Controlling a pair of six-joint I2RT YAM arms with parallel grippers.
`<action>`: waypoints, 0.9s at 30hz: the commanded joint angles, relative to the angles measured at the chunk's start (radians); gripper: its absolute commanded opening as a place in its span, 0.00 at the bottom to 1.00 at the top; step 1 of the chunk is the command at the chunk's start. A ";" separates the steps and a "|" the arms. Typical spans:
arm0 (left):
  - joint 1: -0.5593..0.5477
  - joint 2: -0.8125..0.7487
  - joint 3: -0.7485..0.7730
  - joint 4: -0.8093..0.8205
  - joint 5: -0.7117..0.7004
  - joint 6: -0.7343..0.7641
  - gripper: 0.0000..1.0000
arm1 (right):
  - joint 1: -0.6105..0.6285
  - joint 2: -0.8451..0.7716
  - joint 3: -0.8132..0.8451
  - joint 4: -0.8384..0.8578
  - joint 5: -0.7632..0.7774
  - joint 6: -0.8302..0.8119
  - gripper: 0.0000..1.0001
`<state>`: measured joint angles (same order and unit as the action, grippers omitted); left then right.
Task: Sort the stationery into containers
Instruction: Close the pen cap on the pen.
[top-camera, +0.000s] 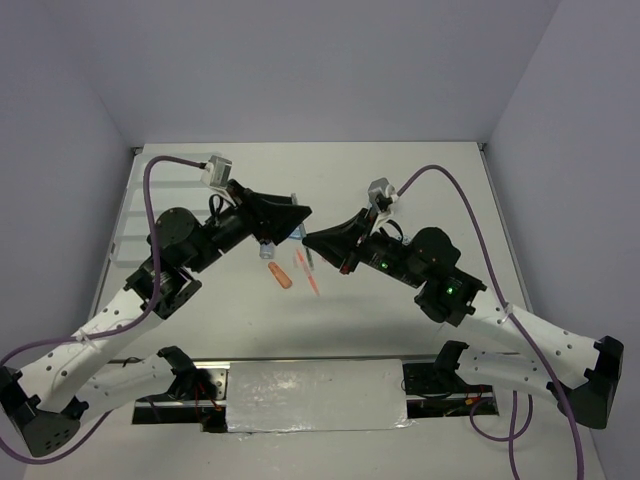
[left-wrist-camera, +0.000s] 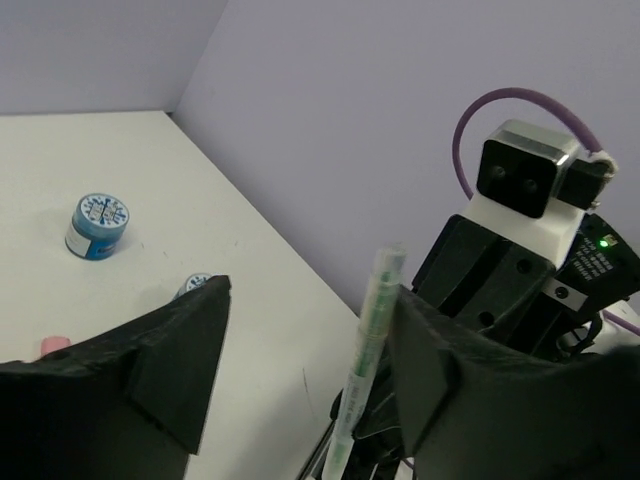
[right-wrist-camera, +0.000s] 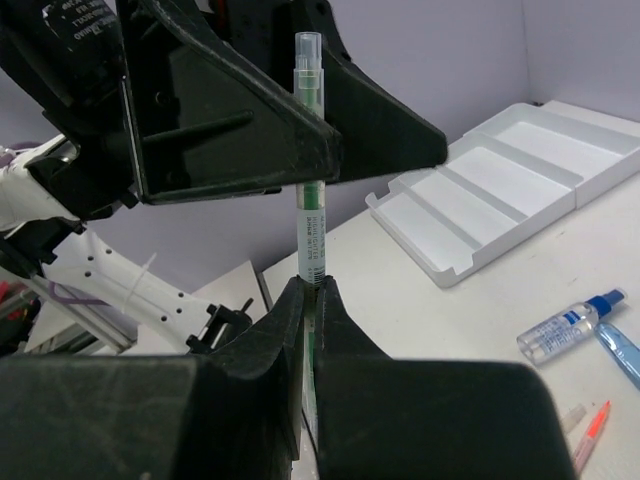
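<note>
My right gripper (right-wrist-camera: 312, 290) is pinched tight on the pen (right-wrist-camera: 310, 215). It grips the green barrel near its middle, so the pen stands upright in my fingers with its clear cap at the top. My left gripper (left-wrist-camera: 310, 300) is spread wide around the upper part of the same pen. The barrel passes between its two fingers, close to one and well apart from the other, and I cannot tell whether it touches the near one. The two grippers meet in the air over the middle of the table (top-camera: 400, 200), and the pen hangs off the surface, held by my right alone. The tray (right-wrist-camera: 420, 255) lies at the table's left edge, partly behind my left arm, with its long compartments side by side. On the table below me the bottle (right-wrist-camera: 560, 328) lies on its side. A light blue piece (right-wrist-camera: 620, 350) is just beside its cap and an orange piece (right-wrist-camera: 590, 430) is near it. One tape roll (left-wrist-camera: 97, 225) sits well apart from my left gripper. A second roll (left-wrist-camera: 195, 285) and a pink piece (left-wrist-camera: 55, 345) peek out from behind its finger.
</note>
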<state>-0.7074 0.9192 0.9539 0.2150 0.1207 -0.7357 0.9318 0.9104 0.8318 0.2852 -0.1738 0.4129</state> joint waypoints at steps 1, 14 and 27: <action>-0.001 -0.028 0.065 0.004 -0.007 0.050 0.72 | 0.002 -0.004 0.050 0.048 -0.003 -0.026 0.00; -0.001 -0.002 0.043 0.021 0.112 0.064 0.62 | 0.004 0.024 0.098 0.029 0.047 -0.014 0.00; -0.001 0.009 0.059 0.027 0.168 0.097 0.00 | 0.004 0.048 0.095 0.022 -0.074 -0.043 0.07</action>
<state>-0.7082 0.9268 0.9806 0.2066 0.2440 -0.6754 0.9268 0.9524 0.8860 0.2607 -0.1387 0.3973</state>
